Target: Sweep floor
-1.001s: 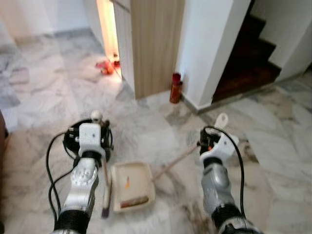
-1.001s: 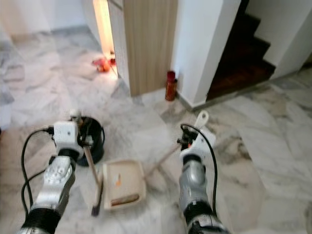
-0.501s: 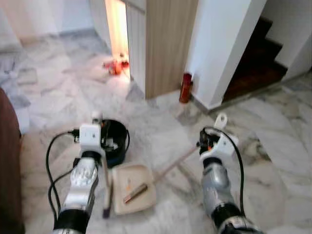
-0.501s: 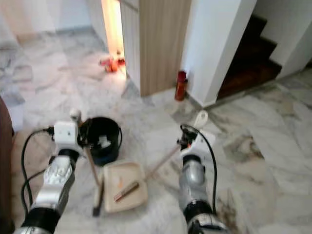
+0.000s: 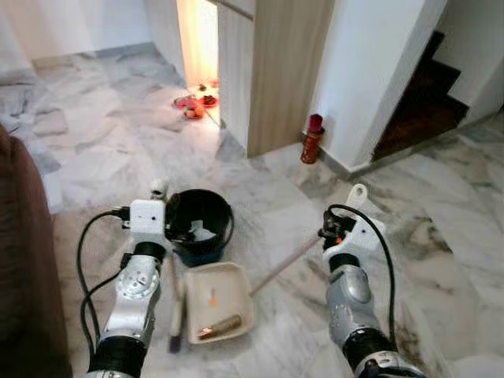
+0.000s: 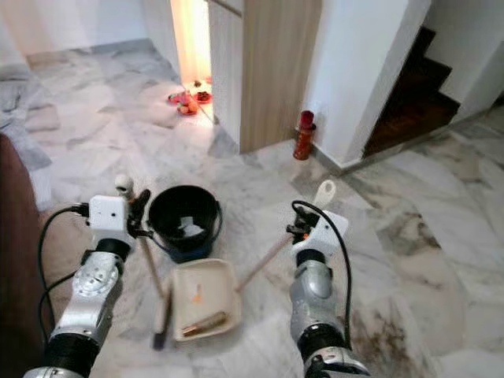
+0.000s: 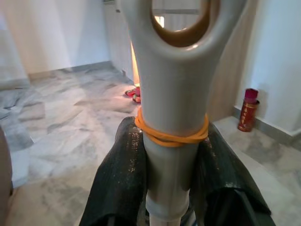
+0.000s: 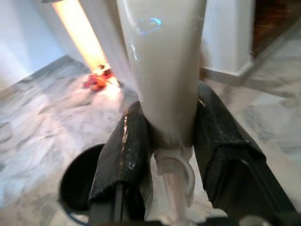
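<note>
Two tools are in the robot's grip on a grey-veined marble floor [image 5: 441, 236], and the sweeping looks well advanced but not finished. The landmark is a round black plastic bucket [image 5: 199, 224] standing on the floor between the two arms.

Just in front of the bucket, nearer the robot, lies a cream rectangular plastic dustpan [image 5: 217, 311]. It holds a brown stick-shaped piece of debris [image 5: 219, 325] and a small orange scrap [image 5: 212, 298], so at least some litter has been gathered. Its long pale handle runs up to the right of the bucket into the right gripper [image 8: 164, 141], whose two black fingers are clamped on it.

To the left of the bucket, the left gripper [image 7: 171, 155] is clamped on the cream handle of a long-handled broom, which carries an orange rubber band [image 7: 171, 135]. The dark bristle end rests on the floor beside the dustpan.

White scraps already lie inside the bucket. What seems left is tipping the pan's contents into the bucket. Small red objects [image 5: 197, 102] lie well beyond the bucket near a lit doorway; whether they are litter cannot be told.
</note>
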{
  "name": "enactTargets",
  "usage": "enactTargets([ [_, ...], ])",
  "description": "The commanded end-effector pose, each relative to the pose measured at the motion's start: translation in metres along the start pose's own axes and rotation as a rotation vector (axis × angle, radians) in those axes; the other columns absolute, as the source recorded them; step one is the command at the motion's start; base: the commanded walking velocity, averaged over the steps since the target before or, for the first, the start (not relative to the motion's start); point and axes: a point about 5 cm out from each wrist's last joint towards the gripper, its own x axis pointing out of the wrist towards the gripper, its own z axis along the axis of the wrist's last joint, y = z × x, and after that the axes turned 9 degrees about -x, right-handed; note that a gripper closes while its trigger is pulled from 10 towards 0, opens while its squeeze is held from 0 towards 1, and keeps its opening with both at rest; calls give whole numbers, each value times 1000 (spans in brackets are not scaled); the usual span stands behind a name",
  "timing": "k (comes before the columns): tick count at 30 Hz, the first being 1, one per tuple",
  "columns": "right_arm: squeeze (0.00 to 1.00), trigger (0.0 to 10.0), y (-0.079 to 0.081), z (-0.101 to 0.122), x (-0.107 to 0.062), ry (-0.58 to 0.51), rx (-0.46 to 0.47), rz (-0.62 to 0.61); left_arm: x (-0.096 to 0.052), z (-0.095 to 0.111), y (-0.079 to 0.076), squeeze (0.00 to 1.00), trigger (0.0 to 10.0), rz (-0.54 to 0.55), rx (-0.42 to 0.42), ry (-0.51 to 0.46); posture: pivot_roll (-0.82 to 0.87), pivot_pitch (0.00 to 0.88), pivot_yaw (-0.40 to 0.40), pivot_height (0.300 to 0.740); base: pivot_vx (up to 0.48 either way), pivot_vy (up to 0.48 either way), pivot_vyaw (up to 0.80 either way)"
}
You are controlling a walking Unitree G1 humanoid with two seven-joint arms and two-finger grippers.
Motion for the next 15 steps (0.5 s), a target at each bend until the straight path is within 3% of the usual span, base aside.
enactTargets([
  [1, 0, 10000, -1, 9, 4, -34, 27, -7, 5, 9, -8, 0, 10000, -31, -2, -48, 80, 0, -46, 740, 0, 0, 0],
  [10, 0, 10000, -1, 8, 3, -35, 8, 1, 4, 8, -10, 0, 10000, -38, -3, -43, 78, 0, -44, 740, 0, 0, 0],
  [15, 0, 10000, 0, 9, 3, -40, -1, 6, 4, 8, -10, 0, 10000, -40, -3, -41, 78, 0, -45, 740, 0, 0, 749],
])
